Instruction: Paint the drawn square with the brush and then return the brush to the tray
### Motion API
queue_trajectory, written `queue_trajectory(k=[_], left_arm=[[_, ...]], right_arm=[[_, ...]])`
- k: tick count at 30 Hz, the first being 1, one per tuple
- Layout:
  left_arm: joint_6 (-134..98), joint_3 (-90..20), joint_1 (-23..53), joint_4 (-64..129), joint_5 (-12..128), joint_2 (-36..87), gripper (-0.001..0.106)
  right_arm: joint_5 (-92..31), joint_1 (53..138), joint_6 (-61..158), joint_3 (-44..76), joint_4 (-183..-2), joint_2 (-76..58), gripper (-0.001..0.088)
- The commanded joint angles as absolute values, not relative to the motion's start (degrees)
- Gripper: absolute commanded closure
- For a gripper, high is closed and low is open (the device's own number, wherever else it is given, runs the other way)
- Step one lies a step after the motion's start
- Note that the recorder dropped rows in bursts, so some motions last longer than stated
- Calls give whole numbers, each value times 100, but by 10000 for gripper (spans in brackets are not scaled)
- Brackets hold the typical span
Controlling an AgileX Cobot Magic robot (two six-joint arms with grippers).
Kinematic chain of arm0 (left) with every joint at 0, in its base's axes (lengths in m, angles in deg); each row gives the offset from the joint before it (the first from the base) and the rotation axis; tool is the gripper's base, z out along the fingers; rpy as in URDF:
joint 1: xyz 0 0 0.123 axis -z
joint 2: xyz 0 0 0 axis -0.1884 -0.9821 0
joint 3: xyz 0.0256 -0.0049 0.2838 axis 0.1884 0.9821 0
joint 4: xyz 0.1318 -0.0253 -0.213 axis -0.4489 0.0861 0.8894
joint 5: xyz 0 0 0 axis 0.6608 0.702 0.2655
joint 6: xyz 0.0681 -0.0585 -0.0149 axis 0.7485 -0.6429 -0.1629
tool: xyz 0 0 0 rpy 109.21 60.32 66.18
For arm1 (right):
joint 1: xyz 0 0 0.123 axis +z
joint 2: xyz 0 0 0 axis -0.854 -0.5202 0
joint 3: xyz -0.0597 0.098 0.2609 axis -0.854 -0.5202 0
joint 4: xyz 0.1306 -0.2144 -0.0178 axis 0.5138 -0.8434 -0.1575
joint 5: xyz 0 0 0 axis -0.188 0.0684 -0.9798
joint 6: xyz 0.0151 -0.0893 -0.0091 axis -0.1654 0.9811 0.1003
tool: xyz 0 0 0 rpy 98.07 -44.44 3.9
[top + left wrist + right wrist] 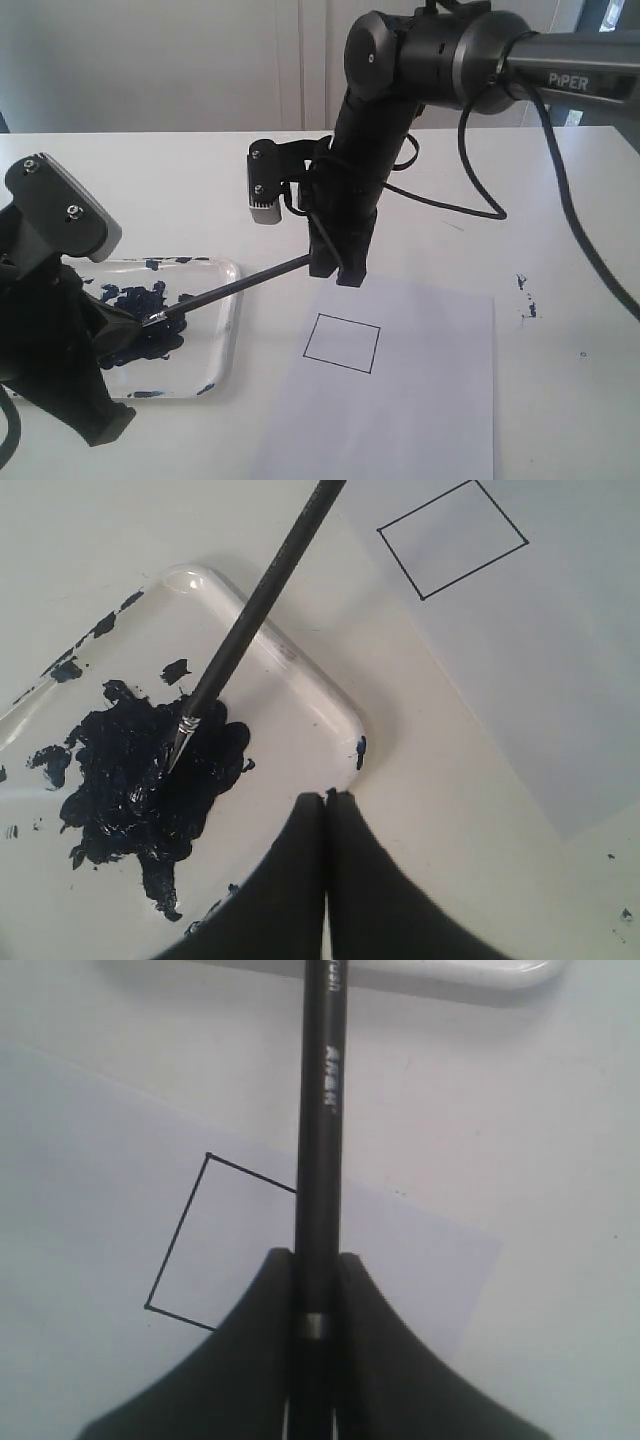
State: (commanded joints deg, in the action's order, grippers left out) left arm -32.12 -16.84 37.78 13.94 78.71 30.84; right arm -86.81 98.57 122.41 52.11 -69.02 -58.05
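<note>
White table (560, 200) — right black gripper (315, 1260) clamps long black-handled paintbrush (240, 283), tip in blue paint blob (130, 780) in white plastic tray (225, 330) — left gripper (326, 798) pinched together.

Brush tip in the paint, square unpainted.
The brush (240, 281), thin and black-handled with a silver band (190, 723), slants down with its tip in the dark blue blob (130, 780) in the tray (216, 340), its upper handle clamped in the right tool (336, 272). The white, shallow, blue-splattered tray lies flat on the tabletop (560, 200). Near it, the square (341, 343) sits on white paper (420, 420), a black outline with a blank inside.
</note>
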Motion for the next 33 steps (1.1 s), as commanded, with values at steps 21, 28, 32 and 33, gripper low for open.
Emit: queue_trajectory(k=[21, 28, 32, 33], left_arm=[[-3212, -1684, 3778, 1384, 7859, 3084, 1053], [-3212, -1684, 3778, 1384, 7859, 3084, 1053], [-3212, -1684, 3778, 1384, 7859, 3084, 1053], [-3212, -1684, 3778, 1384, 7859, 3084, 1053]], right_arm=[[-8889, 9857, 11749, 5211, -7044, -6200, 868], [-8681, 9857, 11749, 5211, -7033, -6287, 853], [-8598, 9857, 11749, 5211, -6982, -6444, 720], [-8598, 9857, 11749, 5211, -6966, -6479, 691]])
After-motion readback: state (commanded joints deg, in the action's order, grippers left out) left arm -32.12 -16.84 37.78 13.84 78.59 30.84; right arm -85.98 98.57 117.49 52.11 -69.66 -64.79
